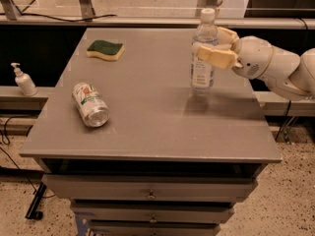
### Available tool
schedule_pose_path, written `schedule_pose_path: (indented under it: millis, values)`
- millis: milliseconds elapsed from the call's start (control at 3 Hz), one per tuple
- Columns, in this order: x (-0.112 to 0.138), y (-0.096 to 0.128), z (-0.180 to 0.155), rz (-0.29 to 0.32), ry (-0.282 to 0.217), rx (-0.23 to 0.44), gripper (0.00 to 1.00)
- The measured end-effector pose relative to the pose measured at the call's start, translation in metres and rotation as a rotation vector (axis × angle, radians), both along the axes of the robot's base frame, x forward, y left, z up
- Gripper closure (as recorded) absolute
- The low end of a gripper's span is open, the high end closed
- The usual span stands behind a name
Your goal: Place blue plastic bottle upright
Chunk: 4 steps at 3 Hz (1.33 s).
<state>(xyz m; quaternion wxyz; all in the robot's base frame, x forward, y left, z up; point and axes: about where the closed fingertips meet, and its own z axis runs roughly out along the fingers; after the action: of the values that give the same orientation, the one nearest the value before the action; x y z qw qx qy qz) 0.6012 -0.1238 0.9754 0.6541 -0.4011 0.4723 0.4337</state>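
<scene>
The blue plastic bottle [203,58] is clear, with a white cap and a pale label. It stands upright at the right rear of the grey table [147,132], its base at or just above the tabletop. My gripper [208,42] comes in from the right and is shut on the bottle's upper body. One tan finger [217,57] lies in front of the bottle and the other is behind it.
A silver-green soda can [90,104] lies on its side at the table's left front. A green-and-yellow sponge [105,49] sits at the back left. A small white pump dispenser [23,80] stands on a ledge left of the table. Drawers are below the tabletop.
</scene>
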Motion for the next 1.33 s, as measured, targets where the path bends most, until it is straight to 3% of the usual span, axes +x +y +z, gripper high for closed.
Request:
schedule_pose_path:
  millis: [333,667,1333]
  values:
    - [-0.011,0.001,-0.017,0.039,-0.016,-0.013,1.00]
    - [-0.014,0.000,-0.025,0.053,-0.009,0.002,0.82]
    - [-0.019,-0.002,-0.037,0.060,0.012,0.011,0.36]
